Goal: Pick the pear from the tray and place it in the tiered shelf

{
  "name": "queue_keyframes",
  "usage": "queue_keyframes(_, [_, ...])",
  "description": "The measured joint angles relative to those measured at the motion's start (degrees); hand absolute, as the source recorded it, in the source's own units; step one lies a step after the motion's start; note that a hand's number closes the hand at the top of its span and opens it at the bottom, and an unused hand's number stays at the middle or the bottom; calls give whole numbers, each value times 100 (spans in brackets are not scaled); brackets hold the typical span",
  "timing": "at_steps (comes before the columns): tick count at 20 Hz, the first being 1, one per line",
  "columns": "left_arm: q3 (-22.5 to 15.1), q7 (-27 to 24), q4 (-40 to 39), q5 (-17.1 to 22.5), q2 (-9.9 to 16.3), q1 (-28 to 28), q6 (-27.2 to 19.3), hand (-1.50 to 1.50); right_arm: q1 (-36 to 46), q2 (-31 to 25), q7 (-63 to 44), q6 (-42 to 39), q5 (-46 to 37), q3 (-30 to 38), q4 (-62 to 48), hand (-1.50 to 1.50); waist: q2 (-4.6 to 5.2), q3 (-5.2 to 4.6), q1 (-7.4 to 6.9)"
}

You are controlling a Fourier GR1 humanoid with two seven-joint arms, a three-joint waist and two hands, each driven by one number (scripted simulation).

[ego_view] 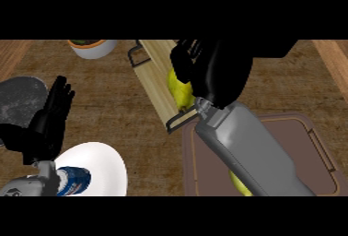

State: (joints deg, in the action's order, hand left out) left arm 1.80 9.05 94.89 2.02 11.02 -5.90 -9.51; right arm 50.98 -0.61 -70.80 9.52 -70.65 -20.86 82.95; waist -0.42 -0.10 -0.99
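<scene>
Upper centre of your frame: right hand (pixel 216 69) curled over the pear (pixel 178 87) on the wooden tiered shelf. Left hand (pixel 51 115), lower left, rested with fingers straight.

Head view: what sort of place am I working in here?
Probably a kitchen counter: a brown worktop bearing a white plate, a dark brown tray and a light wooden tiered shelf, with a small white pot at the back.

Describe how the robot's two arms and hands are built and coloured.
Both hands are glossy black with slim jointed fingers: left hand, right hand. The right forearm is a smooth grey casing. The left forearm is grey too.
</scene>
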Motion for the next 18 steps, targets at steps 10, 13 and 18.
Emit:
queue_keyframes(10, [-21, -79, -48, -71, -70, 0, -12, 0, 64, 5, 402, 642, -253, 596, -824, 150, 25, 5, -19])
queue_keyframes(13, [-68, -97, 69, -107, -103, 87, -14, 0, 178, 3, 572, 890, -264, 832, -1195, 150, 25, 7, -29])
queue_keyframes(18, [-2, -84, 38, -101, -93, 50, 1, 0, 279, -24, 846, 1408, -201, 1165, -1915, 150, 29, 8, -28])
